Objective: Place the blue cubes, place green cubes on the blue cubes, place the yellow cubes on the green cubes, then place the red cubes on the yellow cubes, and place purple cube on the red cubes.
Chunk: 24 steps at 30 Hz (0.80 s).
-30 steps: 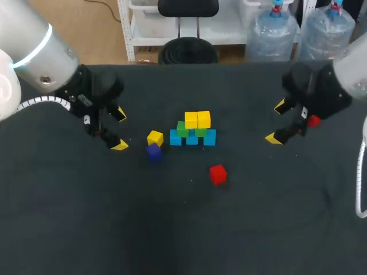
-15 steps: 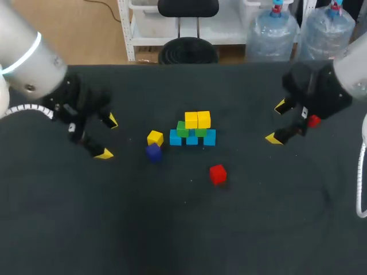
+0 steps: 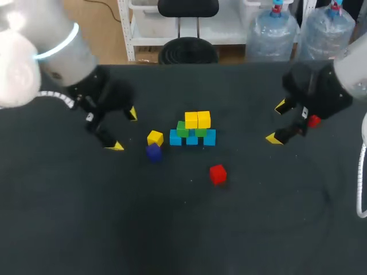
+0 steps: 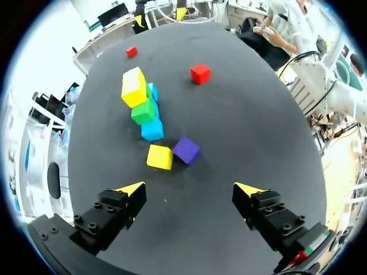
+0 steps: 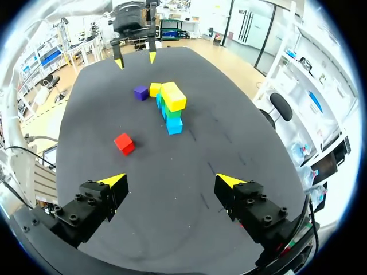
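Swinging back toward the loose yellow cube (image 3: 155, 138), the left gripper (image 3: 124, 130), jaws apart, appears set for the next pick; the right gripper (image 3: 277, 122) waits, jaws likewise apart.

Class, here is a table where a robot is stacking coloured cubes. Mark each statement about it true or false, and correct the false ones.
1. The left gripper and the right gripper are both open and hold nothing. True.
2. The purple cube tops the stack. False: it lies on the black table, right beside the loose yellow cube.
3. Two yellow cubes form the stack's top layer, above green cubes and blue cubes. True.
4. The loose red cube sits between the right gripper's fingers. False: it lies alone on the table, apart from the stack.
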Tool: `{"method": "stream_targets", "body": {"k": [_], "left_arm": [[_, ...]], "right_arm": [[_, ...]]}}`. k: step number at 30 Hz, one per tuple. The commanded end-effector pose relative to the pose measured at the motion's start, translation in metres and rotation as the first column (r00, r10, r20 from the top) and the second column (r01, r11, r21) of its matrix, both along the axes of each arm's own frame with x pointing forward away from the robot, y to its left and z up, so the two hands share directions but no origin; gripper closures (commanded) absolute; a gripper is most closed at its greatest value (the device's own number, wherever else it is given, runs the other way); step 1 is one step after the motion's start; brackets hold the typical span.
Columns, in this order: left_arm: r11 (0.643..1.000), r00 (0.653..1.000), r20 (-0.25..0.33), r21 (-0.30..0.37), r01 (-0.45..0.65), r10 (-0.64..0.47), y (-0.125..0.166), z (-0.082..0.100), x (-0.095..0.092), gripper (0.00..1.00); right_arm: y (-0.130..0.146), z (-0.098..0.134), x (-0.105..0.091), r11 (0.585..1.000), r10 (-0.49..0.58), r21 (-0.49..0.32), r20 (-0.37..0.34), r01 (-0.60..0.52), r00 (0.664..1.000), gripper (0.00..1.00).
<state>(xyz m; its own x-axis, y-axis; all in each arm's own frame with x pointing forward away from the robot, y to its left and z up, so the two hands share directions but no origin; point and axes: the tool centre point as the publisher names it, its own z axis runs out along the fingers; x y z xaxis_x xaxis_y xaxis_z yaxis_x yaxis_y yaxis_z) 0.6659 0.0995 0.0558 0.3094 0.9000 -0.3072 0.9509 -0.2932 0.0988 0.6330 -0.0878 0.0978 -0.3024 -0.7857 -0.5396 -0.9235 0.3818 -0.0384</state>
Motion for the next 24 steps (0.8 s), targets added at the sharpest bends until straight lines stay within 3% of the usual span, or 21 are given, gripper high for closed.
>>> {"method": "stream_targets", "body": {"k": [1,14,24], "left_arm": [[0.997,0.997,-0.07,0.064,0.048,-0.044,-0.02,-0.01,0.027,0.0],[0.988,0.99,-0.079,0.096,0.121,-0.113,-0.038,-0.025,0.048,0.0],[0.988,0.991,-0.084,0.105,0.114,-0.105,-0.044,-0.035,0.05,0.0]], "right_arm": [[0.0,-0.001,0.001,1.0,0.002,0.003,-0.001,-0.002,1.0,0.0],[0.0,-0.001,0.001,1.0,0.002,0.003,-0.001,-0.002,1.0,0.0],[0.0,-0.001,0.001,1.0,0.002,0.003,-0.001,-0.002,1.0,0.0]]}}
